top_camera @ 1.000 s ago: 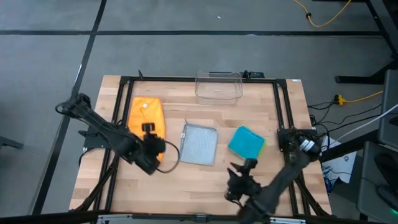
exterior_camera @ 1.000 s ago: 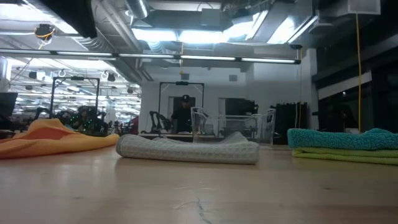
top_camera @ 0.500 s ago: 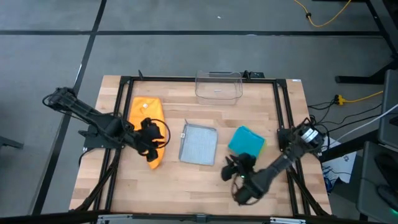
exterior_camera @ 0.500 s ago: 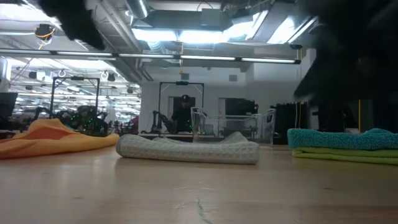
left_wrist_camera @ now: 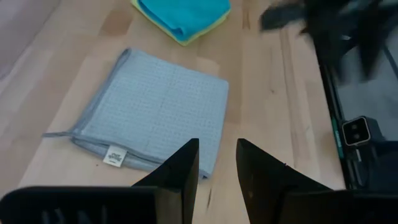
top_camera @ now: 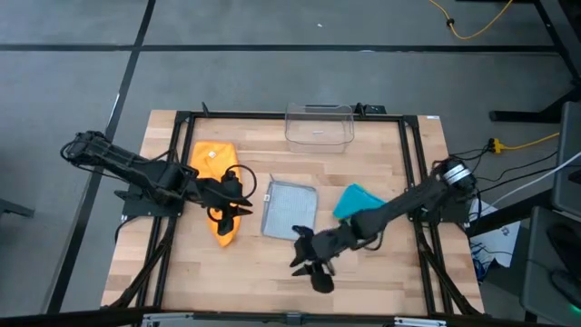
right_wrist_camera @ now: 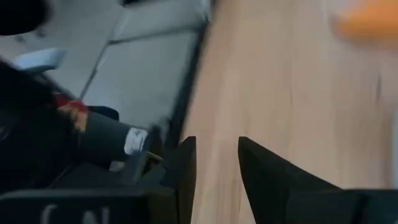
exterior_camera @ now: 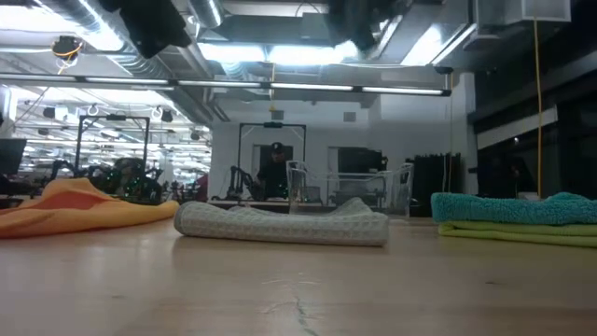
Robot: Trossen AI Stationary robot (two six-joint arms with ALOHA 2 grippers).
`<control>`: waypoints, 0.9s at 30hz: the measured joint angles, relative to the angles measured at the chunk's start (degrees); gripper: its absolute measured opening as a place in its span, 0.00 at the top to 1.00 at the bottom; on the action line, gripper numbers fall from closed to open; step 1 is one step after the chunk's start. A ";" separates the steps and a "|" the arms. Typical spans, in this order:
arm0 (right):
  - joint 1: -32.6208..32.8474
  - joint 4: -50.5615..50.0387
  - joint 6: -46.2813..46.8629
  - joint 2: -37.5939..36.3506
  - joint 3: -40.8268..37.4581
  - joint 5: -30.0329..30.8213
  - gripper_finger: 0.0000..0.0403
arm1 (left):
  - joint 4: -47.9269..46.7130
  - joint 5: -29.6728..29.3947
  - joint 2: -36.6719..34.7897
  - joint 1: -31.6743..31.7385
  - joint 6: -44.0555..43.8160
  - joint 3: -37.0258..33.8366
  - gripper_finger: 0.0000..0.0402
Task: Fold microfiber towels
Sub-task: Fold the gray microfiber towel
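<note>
The orange towel (top_camera: 213, 168) lies spread, a little rumpled, on the table's left part. A grey towel (top_camera: 289, 209) lies flat at the middle, seen also in the left wrist view (left_wrist_camera: 155, 121). The teal towel (top_camera: 354, 198) rests on a lime green one (left_wrist_camera: 186, 38) at the right. My left gripper (top_camera: 243, 193) hovers open over the orange towel's right edge, its fingers slanting toward the grey towel. My right gripper (top_camera: 298, 257) hangs open above bare wood, near the front edge and just in front of the grey towel. Nothing is between either gripper's fingers.
A clear plastic bin (top_camera: 320, 124) stands at the far edge, behind the grey towel. My right arm (top_camera: 399, 207) stretches across the teal towel's near side. A black frame (top_camera: 413, 154) runs along the table's sides. Bare wood (top_camera: 263, 272) lies along the front.
My right gripper has swung toward the table's left along the near edge and tipped up from pointing down to a slant. My left gripper has moved a little toward the far edge and the grey towel, tipping and rolling likewise. The towels lie as before.
</note>
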 joint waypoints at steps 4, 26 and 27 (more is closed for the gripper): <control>0.22 -3.22 -5.89 -5.84 2.26 7.86 0.70 | 0.17 -0.08 0.00 0.61 -0.01 0.00 0.75; 18.01 -34.30 69.21 -29.06 -31.50 72.27 0.70 | 0.25 -1.55 0.02 0.77 1.16 0.00 0.75; 17.86 -23.32 64.17 -28.24 -34.35 71.46 0.70 | 0.28 -1.55 0.02 0.78 1.16 0.00 0.75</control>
